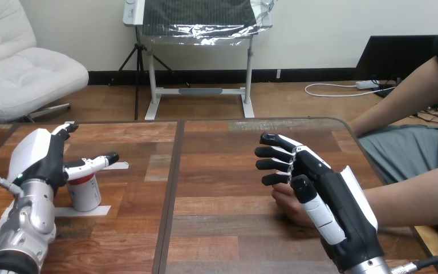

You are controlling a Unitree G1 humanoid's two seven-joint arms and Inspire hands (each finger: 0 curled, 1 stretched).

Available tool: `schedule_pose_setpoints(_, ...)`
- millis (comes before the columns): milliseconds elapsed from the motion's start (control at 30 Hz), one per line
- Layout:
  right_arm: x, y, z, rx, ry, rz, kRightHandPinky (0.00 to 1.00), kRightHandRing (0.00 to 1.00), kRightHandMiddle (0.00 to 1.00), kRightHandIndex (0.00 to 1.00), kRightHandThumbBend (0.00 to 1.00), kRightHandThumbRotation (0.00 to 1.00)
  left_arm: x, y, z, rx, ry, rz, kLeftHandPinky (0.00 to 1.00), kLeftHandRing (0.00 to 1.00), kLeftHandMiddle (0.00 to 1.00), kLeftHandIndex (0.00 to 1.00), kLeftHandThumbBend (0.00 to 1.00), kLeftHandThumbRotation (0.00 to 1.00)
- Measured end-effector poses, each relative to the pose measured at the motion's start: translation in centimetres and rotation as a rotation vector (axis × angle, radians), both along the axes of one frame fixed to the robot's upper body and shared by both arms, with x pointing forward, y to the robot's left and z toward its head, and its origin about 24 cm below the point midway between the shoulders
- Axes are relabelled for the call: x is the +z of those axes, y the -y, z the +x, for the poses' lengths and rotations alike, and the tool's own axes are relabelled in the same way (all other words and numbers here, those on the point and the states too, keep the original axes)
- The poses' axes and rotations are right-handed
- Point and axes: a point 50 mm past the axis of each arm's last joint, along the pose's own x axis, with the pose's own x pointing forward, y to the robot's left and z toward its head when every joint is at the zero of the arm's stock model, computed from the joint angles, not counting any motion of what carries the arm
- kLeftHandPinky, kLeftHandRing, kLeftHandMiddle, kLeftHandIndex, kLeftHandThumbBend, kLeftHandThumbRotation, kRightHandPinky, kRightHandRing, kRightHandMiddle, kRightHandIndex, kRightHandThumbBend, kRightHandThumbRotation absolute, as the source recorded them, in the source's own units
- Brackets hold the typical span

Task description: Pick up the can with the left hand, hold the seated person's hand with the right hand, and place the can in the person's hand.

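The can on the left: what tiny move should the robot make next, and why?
Probably curl the left robot hand round the can: it stands upright on the table, the open hand beside it, thumb across its top, nothing gripped yet. The right robot hand is open over the person's hand.

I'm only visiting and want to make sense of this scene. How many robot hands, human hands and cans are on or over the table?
Robot hands: 2, the left hand and the right hand
Human hands: 1, the person's hand
Cans: 1, the can
Total: 4
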Motion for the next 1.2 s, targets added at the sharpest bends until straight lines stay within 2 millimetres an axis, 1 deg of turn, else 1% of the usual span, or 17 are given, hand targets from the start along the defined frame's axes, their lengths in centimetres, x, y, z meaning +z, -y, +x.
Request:
schedule_pose_setpoints(500,0.00,0.06,0.00,-0.002,0.000,0.001,0.67,0.76,0.79,0.82,0.99,0.93,-0.60,-0.09,-0.30,0.007,-0.042,0.029,0.75,0.86,0.87,0.86,0.87,0.49)
schedule_pose_setpoints(933,0.00,0.08,0.00,-0.002,0.000,-0.001,0.67,0.75,0.79,0.82,1.00,0.93,-0.64,-0.08,-0.31,0.008,-0.043,0.026,0.75,0.86,0.87,0.85,0.86,0.46)
schedule_pose_setpoints(1200,0.00,0.09,0.00,-0.002,0.000,-0.002,0.67,0.75,0.78,0.82,1.00,0.93,-0.68,-0.03,-0.31,0.007,-0.046,0.023,0.77,0.86,0.87,0.85,0.85,0.47)
